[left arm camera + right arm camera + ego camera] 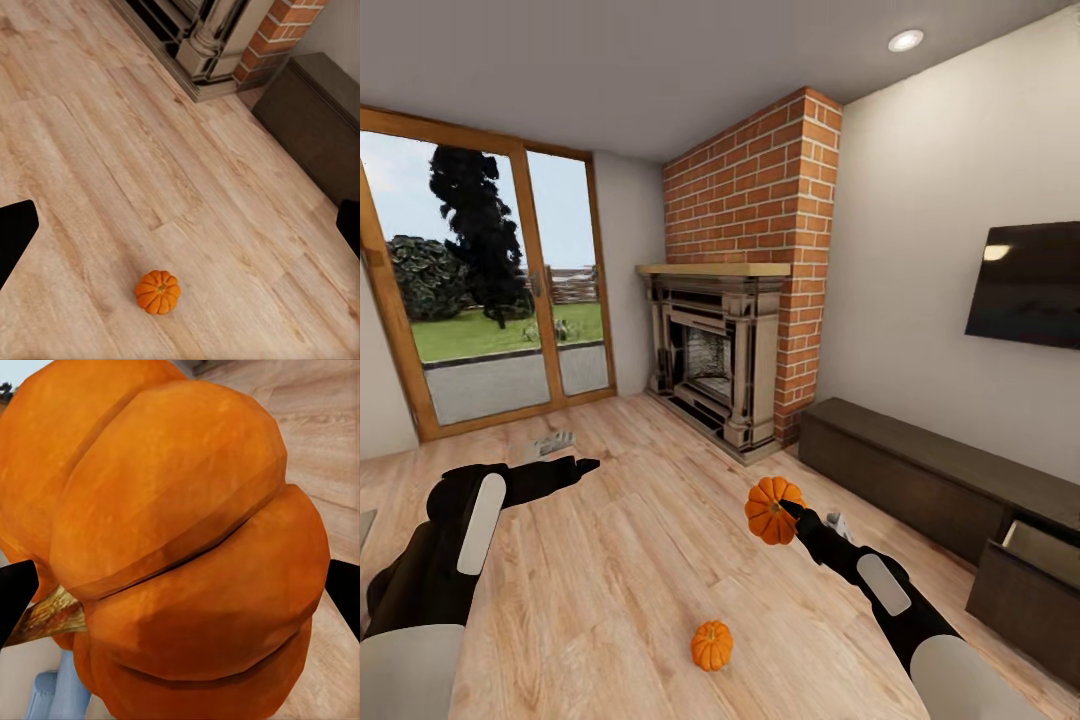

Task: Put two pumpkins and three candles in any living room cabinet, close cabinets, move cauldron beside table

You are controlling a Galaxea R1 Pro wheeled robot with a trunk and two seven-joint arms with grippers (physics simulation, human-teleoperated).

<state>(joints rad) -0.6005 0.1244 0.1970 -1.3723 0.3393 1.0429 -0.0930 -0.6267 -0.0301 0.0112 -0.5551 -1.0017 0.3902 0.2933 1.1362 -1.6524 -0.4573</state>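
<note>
Currently, I held one ribbed orange pumpkin clamped in the right pincer, airborne; the left pincer stood apart. Next: carry it to the dark-brown cabinet's open drawer.

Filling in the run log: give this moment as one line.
right gripper: shut on held pumpkin | left gripper: open | second pumpkin: on floor | cabinet: one drawer open
</note>
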